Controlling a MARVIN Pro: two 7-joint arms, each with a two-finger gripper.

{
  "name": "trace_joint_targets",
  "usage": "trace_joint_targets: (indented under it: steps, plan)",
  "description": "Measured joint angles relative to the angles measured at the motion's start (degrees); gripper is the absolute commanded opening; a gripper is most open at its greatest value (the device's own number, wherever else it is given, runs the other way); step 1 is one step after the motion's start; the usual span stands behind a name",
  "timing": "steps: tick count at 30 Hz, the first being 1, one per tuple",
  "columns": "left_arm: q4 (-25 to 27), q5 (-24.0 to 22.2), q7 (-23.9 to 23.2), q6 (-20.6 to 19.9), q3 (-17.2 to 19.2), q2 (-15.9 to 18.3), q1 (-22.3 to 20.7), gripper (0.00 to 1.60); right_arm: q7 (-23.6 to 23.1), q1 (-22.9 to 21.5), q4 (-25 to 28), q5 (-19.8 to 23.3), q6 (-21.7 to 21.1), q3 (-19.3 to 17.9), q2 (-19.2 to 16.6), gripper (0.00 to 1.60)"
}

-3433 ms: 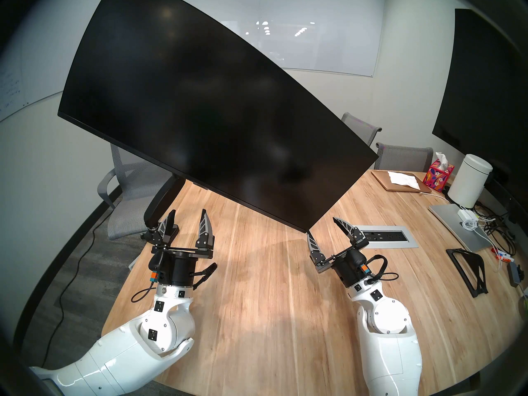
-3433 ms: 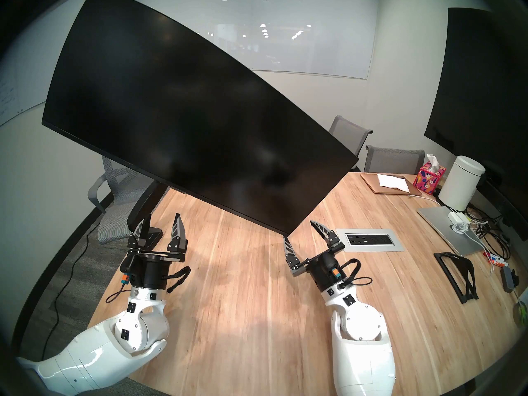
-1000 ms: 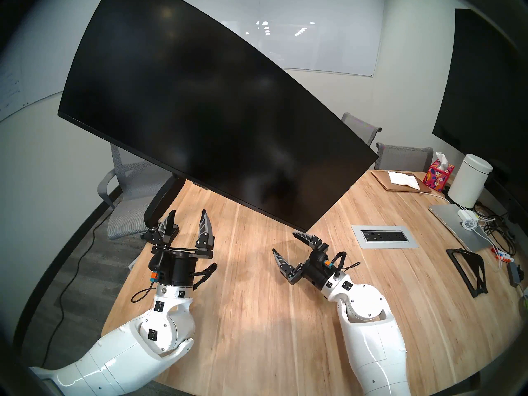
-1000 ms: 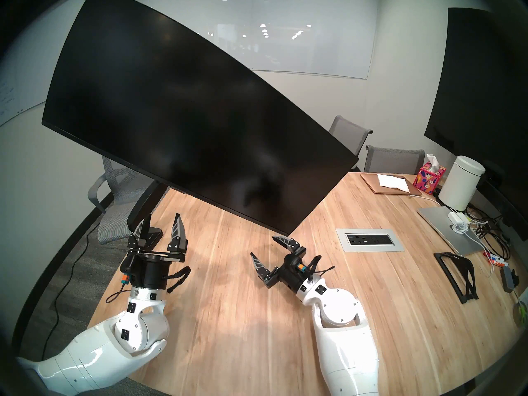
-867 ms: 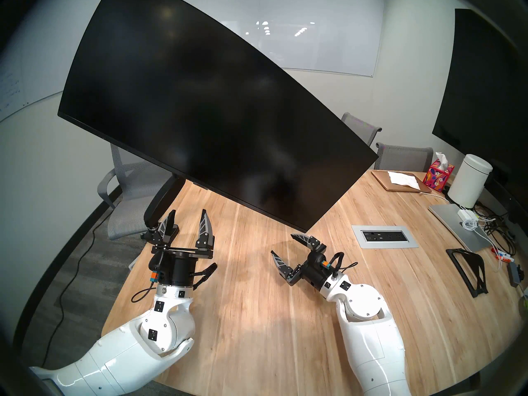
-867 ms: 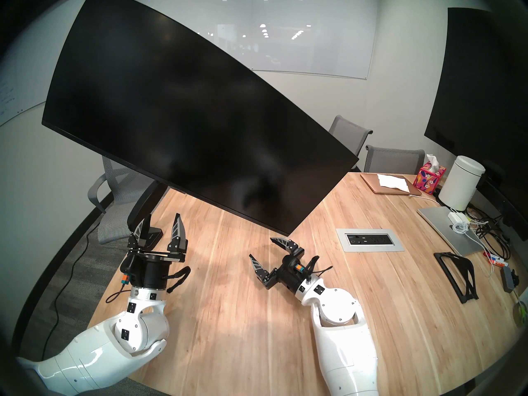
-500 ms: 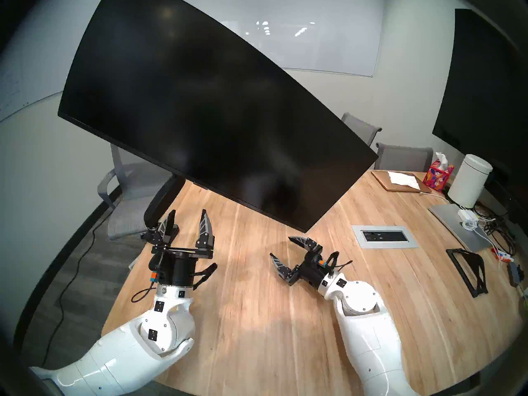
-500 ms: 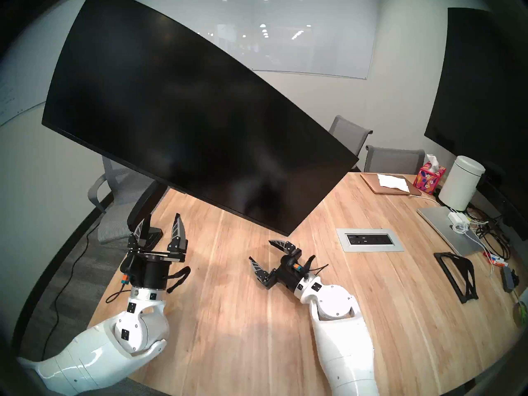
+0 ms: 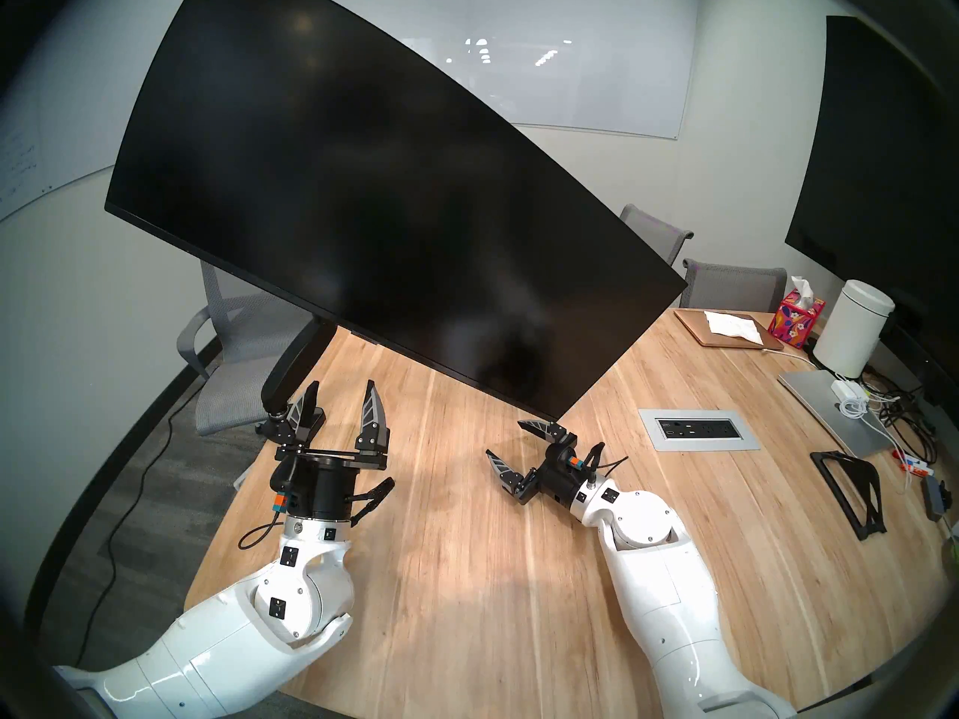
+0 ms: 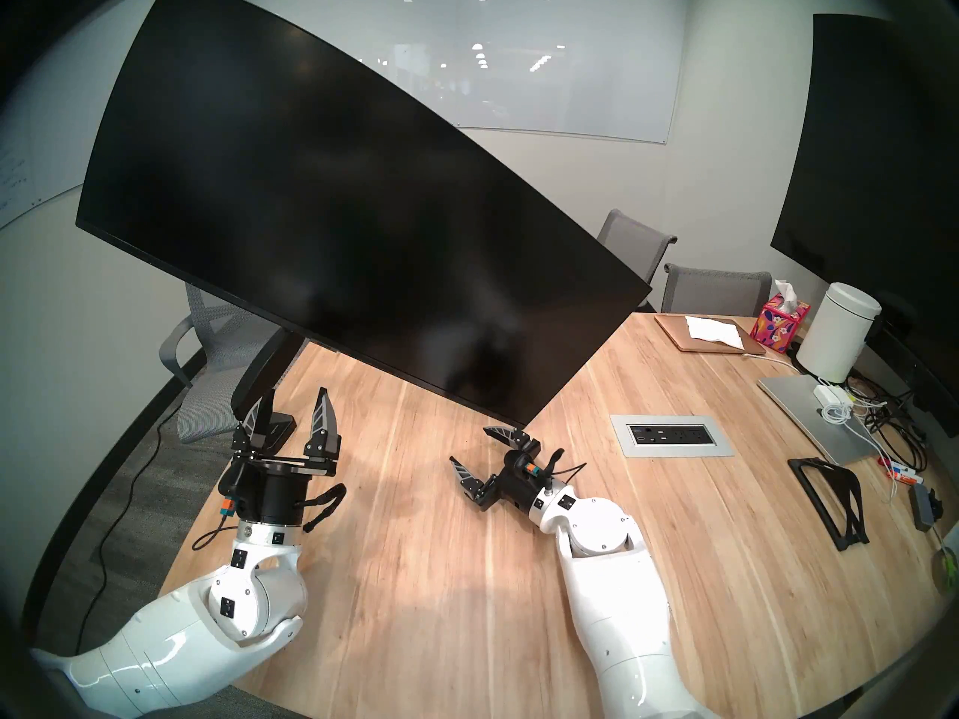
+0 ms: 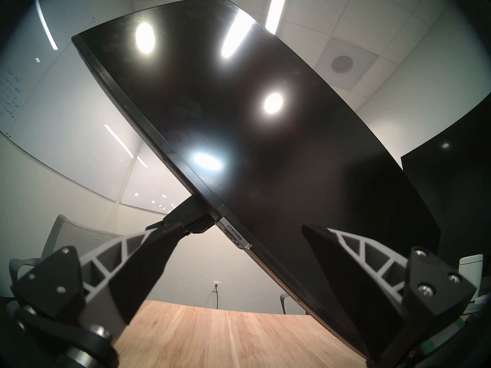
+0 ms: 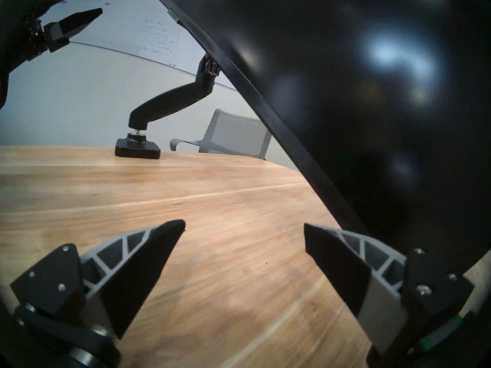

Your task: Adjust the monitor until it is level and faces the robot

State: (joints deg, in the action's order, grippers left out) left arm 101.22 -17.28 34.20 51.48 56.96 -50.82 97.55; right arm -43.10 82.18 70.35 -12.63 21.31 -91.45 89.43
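From the head views, a curved black monitor hangs steeply tilted over a round light-wood conference table, its left end high and its lower right corner dipping just above the right gripper, whose jaws are spread wide and empty. The left gripper points up beneath the screen's lower edge, jaws likewise wide with nothing between them. Grey mesh chairs ring the table; a power outlet panel, silver laptop, white canister and tissue box sit at the right. The left wrist view shows ceiling lights reflected in the dark screen. The right wrist view shows the monitor arm rising from its flat base on the wood.
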Motion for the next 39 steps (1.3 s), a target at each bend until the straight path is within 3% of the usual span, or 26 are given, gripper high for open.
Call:
trace_joint_targets:
  steps: [3, 4, 6, 8, 12, 14, 15, 28, 39]
  plan:
    - [0.0, 0.0, 0.0, 0.0, 0.0, 0.0, 0.0, 1.6, 0.13, -1.06, -0.75, -0.39, 0.07, 0.37, 0.11, 1.6]
    - [0.0, 0.0, 0.0, 0.0, 0.0, 0.0, 0.0, 1.6, 0.16, -1.48, -0.99, -0.54, 0.09, 0.54, 0.15, 1.49]
    - [0.0, 0.0, 0.0, 0.0, 0.0, 0.0, 0.0, 1.6, 0.16, -2.15, -1.36, -0.74, 0.08, 0.85, 0.23, 0.93]
    - [0.0, 0.0, 0.0, 0.0, 0.0, 0.0, 0.0, 1.6, 0.11, -2.66, -1.61, -0.88, 0.05, 1.09, 0.28, 0.68]
    - [0.0, 0.0, 0.0, 0.0, 0.0, 0.0, 0.0, 1.6, -0.22, -3.84, -2.52, -1.23, -0.07, 1.68, 0.37, 0.65]
    - [0.0, 0.0, 0.0, 0.0, 0.0, 0.0, 0.0, 1.6, -0.49, -4.31, -3.04, -1.41, -0.16, 1.89, 0.39, 0.53]
    - [0.0, 0.0, 0.0, 0.0, 0.0, 0.0, 0.0, 1.6, -0.78, -4.67, -3.45, -1.54, -0.3, 2.04, 0.39, 0.0]
    - [0.0, 0.0, 0.0, 0.0, 0.0, 0.0, 0.0, 1.6, -1.97, -7.32, -6.75, -2.37, -1.86, 2.58, 0.4, 0.0]
    - [-0.01, 0.0, 0.0, 0.0, 0.0, -0.01, 0.0, 1.6, -0.04, -11.54, -14.4, -4.06, -4.1, 2.61, 0.91, 0.0]
